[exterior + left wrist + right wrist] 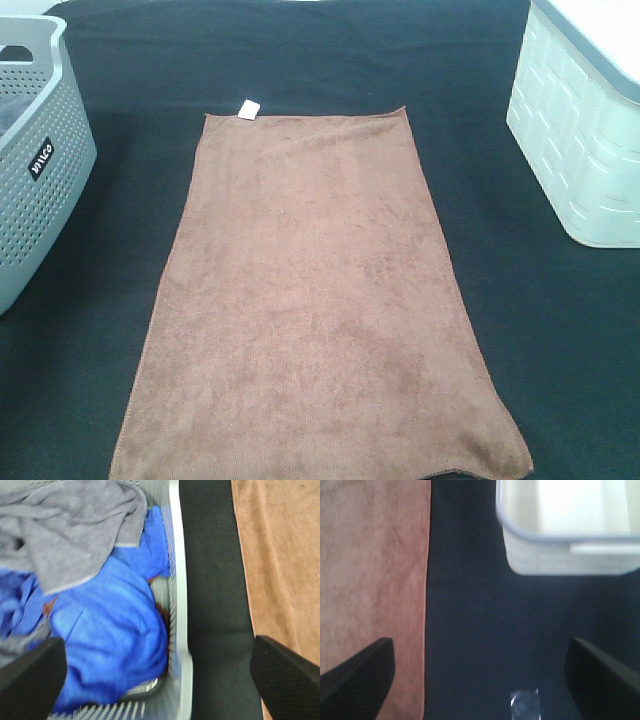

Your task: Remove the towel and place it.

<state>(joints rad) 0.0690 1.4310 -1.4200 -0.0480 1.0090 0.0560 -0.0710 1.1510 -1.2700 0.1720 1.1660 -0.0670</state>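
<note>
The brown towel (315,300) lies spread flat on the black table cloth (300,60), its small white tag (249,109) at the far corner. Neither gripper shows in the exterior high view. The left gripper (160,672) is open, hovering over the grey basket's wall, with the towel's edge (280,560) beside it. The right gripper (480,672) is open above the black cloth, between the towel's edge (375,570) and the white bin. Both are empty and clear of the towel.
A grey perforated basket (40,160) stands at the left, holding blue (110,630) and grey cloths (70,525). A white bin (585,130) stands at the right, its inside bare in the right wrist view (570,505). A small shiny tape piece (525,705) lies on the cloth.
</note>
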